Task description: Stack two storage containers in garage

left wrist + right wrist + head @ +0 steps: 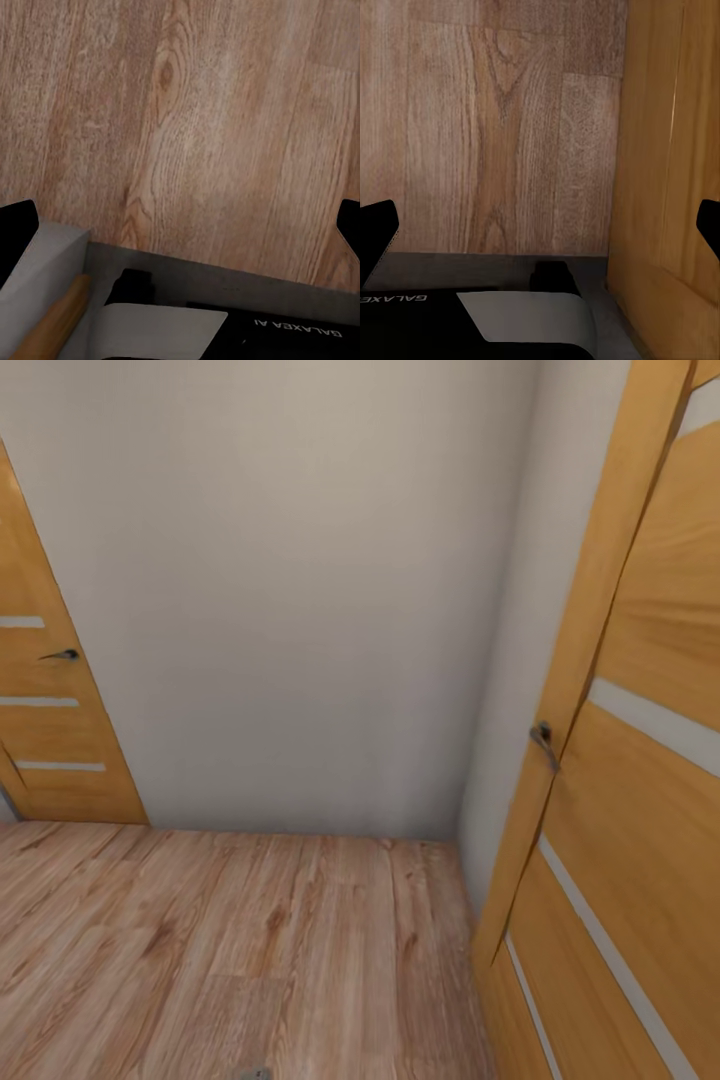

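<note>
The two storage containers are out of view, and so is the garage. I face a corner of white wall (300, 610) over light wood-plank flooring (230, 950). In the left wrist view my left gripper (182, 229) is open, its black fingertips (16, 231) far apart above bare planks with nothing between them. In the right wrist view my right gripper (542, 225) is open too, with one fingertip (709, 225) close beside an orange wooden door panel (667, 150). My grey and black base (247, 319) lies under both grippers.
An orange wooden door (640, 780) with a metal handle (543, 740) stands very close at the right. A second matching door (45, 730) with a handle (62, 655) is at the far left. The wall blocks the way ahead.
</note>
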You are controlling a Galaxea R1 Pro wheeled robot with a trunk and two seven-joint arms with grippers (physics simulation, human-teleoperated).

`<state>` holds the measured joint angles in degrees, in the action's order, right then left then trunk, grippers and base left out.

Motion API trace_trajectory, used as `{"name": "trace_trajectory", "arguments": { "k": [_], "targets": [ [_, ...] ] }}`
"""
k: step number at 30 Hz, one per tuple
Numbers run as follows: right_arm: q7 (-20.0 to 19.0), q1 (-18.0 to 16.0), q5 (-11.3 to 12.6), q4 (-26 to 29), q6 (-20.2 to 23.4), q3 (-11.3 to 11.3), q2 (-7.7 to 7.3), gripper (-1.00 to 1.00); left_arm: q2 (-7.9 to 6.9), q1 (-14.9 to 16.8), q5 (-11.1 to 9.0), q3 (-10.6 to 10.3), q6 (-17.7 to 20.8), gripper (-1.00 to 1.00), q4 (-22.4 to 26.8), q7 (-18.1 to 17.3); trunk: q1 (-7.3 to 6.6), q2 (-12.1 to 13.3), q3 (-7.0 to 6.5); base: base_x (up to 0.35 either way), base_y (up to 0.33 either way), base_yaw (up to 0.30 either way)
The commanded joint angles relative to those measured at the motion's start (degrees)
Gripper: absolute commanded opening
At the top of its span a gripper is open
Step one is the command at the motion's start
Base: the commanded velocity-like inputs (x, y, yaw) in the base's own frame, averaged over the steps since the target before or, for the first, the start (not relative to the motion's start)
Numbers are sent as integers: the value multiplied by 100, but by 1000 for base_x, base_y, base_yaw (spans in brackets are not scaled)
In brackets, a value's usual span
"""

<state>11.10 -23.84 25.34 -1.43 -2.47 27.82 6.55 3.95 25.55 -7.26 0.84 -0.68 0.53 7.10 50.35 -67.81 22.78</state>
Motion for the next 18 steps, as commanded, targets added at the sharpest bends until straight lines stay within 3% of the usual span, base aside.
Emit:
{"name": "trace_trajectory", "arguments": {
  "k": [1, 18],
  "targets": [
    [6, -7, 56, -15, -26, 48, 4, 100, 1, 3, -48, 4, -6, 100, 0, 11, 4, -3, 6, 336, 0, 0],
    [6, -7, 50, -15, -26, 48, 4, 100, 0, 3, -49, 4, -9, 100, 0, 11, 4, -3, 6, 326, 0, 22]
  ]
}}
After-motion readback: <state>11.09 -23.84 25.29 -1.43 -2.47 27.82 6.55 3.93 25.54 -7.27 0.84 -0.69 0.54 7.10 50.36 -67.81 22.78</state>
